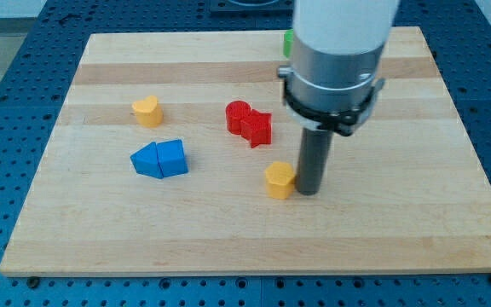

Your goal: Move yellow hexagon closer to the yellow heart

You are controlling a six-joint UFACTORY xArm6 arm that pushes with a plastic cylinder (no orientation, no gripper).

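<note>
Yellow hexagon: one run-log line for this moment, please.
my tip: touching yellow hexagon's right side | yellow heart: upper left, apart | red blocks, blue blocks: between them

A yellow hexagon [280,179] sits flat near the worktop's [399,230] middle bottom. A yellow heart [147,111] lies well apart, toward the view's upper left.

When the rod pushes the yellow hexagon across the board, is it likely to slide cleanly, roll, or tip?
The yellow hexagon sits low and flat-based, so it will probably slide rather than roll or tip. It looks rigid and small, likely light. My tip is right against its right side; an off-centre push may spin it off course toward the yellow heart. The wooden board looks smooth.
</note>
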